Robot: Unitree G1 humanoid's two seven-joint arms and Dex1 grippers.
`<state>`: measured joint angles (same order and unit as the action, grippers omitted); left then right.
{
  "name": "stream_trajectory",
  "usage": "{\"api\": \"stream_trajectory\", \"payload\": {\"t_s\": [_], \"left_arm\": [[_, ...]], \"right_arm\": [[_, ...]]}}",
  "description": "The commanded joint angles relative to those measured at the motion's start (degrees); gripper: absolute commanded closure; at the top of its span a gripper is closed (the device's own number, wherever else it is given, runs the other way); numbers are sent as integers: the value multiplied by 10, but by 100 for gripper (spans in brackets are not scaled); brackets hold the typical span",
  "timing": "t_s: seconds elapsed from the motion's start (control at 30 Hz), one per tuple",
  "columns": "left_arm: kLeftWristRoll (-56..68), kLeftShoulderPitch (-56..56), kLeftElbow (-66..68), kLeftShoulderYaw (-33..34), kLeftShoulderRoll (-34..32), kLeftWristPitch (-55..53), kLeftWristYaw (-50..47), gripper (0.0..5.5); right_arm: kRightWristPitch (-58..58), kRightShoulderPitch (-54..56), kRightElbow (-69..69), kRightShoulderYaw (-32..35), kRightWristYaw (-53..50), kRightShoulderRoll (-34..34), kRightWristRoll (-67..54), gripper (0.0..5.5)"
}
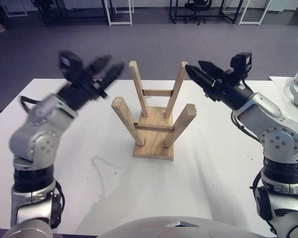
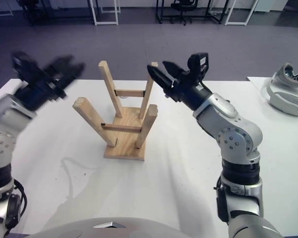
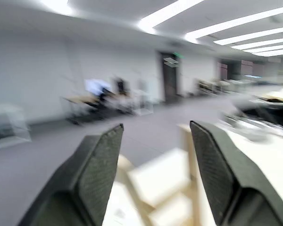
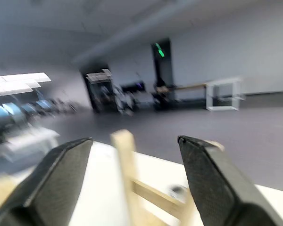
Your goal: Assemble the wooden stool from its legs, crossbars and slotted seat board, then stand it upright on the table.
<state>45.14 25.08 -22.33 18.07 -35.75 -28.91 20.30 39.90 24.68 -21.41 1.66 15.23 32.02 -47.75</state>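
The wooden stool [image 1: 154, 144] rests upside down in the middle of the white table [image 1: 213, 173], seat board flat on the surface and its legs pointing up. One crossbar [image 1: 158, 92] joins the far pair of legs and another [image 1: 154, 127] joins the near pair. My left gripper [image 1: 111, 67] hovers open to the left of the far left leg [image 1: 138, 87], apart from it and blurred. My right gripper [image 1: 193, 67] is open just right of the top of the far right leg [image 1: 176, 89]. In the right wrist view, a leg [image 4: 125, 160] stands between the open fingers [image 4: 66, 174].
A white headset [image 2: 288, 89] lies at the table's right edge, behind my right arm. Bare table surface lies in front of the stool and on both sides. The table's far edge runs just behind the stool, with open floor beyond.
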Motion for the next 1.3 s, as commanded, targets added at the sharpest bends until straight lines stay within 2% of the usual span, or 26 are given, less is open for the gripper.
{"api": "stream_trajectory", "payload": {"t_s": [0.03,0.13,0.2,0.23,0.3,0.4,0.47,0.57,0.7,0.77,0.87,0.97,1.07,1.17,1.23,1.3], "left_arm": [[-47,-53,40,53,-37,20,20,289],[-105,-173,86,60,-73,45,96,289],[-163,-258,117,28,-98,53,133,289],[-184,-288,117,14,-109,52,146,289],[-216,-347,104,-13,-129,57,184,289],[-248,-413,68,-55,-161,64,246,289],[-276,-426,55,-90,-184,68,277,289],[-298,-424,42,-126,-193,63,302,289],[-348,-392,56,-199,-188,55,309,289],[-361,-374,57,-229,-176,47,307,289],[-364,-365,58,-254,-165,39,303,289],[-376,-356,78,-281,-150,37,298,289],[-387,-330,137,-284,-122,49,272,289],[-390,-266,232,-276,-71,84,237,289],[-392,-233,281,-275,-34,120,218,289],[-384,-232,294,-263,-15,143,210,289]], "right_arm": [[-26,-98,-35,-95,107,33,65,211],[-19,-105,-102,-118,124,-22,26,211],[-5,-80,-133,-133,94,-62,22,211],[-3,-62,-134,-117,80,-70,20,211],[-9,-11,-115,-34,73,-55,-5,211],[-41,71,11,89,73,-12,-1,211],[-79,96,129,109,65,10,63,211],[-142,115,311,8,78,7,215,211],[-350,163,652,-130,144,-83,392,211],[-428,179,782,-174,129,-113,463,211],[-505,183,871,-190,152,-153,500,211],[-576,174,903,-168,234,-176,490,211],[-614,147,890,-146,357,-157,470,211],[-614,63,773,-152,499,-119,435,211],[-575,1,657,-153,530,-96,409,211],[-525,-47,552,-139,504,-78,398,211]]}}
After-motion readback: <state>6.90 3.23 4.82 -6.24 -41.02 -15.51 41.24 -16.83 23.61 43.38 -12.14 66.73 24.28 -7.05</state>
